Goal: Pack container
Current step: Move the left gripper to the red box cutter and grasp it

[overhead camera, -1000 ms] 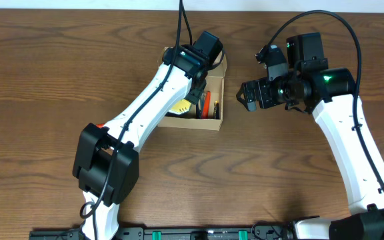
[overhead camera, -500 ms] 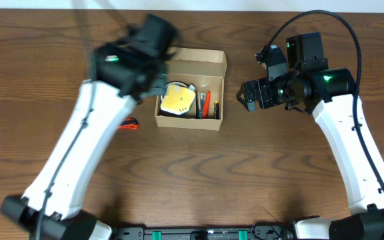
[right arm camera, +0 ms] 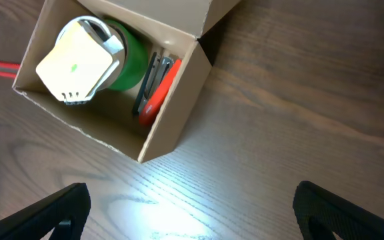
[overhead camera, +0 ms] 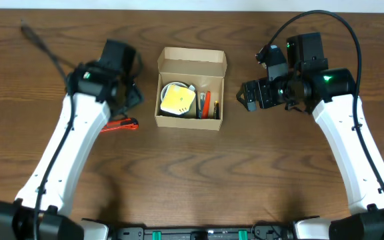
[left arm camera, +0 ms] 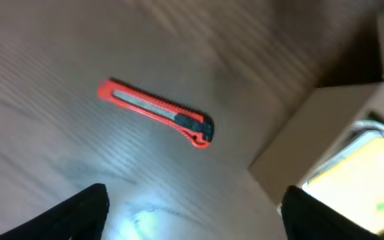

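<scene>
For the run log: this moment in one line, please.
left end effector open, near red cutter | right end effector open | container open

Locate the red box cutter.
In the overhead view, the red box cutter lies on the table just left of the container, outside it.

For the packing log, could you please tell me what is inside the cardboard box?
A pale yellow device lies over a green roll, beside red and black tools; the box floor is hidden.

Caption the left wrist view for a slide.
Red utility knife lies on the wooden table beside the open container.
</scene>
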{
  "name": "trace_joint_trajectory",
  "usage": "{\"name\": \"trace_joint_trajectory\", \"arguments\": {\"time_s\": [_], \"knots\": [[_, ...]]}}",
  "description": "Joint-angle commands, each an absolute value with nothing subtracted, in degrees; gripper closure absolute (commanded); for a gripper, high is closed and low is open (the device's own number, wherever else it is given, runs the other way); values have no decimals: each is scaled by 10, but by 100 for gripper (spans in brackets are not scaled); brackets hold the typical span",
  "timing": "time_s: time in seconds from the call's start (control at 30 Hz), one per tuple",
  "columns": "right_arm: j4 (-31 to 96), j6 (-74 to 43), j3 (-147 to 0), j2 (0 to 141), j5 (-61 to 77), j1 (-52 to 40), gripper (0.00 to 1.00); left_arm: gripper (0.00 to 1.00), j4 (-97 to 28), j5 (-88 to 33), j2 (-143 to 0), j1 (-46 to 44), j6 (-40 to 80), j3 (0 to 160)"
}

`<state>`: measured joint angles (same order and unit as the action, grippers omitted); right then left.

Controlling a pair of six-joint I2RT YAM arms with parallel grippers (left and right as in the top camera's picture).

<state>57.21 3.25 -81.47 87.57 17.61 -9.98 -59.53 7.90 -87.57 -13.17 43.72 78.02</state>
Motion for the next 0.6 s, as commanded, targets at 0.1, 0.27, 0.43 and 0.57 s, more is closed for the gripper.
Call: {"name": "trace_joint_trajectory", "arguments": {"time_s": [0.1, 0.27, 0.43, 0.57], "knots": [[572, 39, -816, 866, 182, -98, 1, 15, -511, -29, -848, -50, 551, 650], [572, 39, -816, 866, 182, -98, 1, 6, -445, -41, -864, -29, 643, 576], [572, 39, -816, 866, 182, -98, 1, 4, -357, -37, -874, -31, 692, 515], [572, 39, -816, 866, 182, -98, 1, 5, -314, -11, -874, -31, 738, 482]]}}
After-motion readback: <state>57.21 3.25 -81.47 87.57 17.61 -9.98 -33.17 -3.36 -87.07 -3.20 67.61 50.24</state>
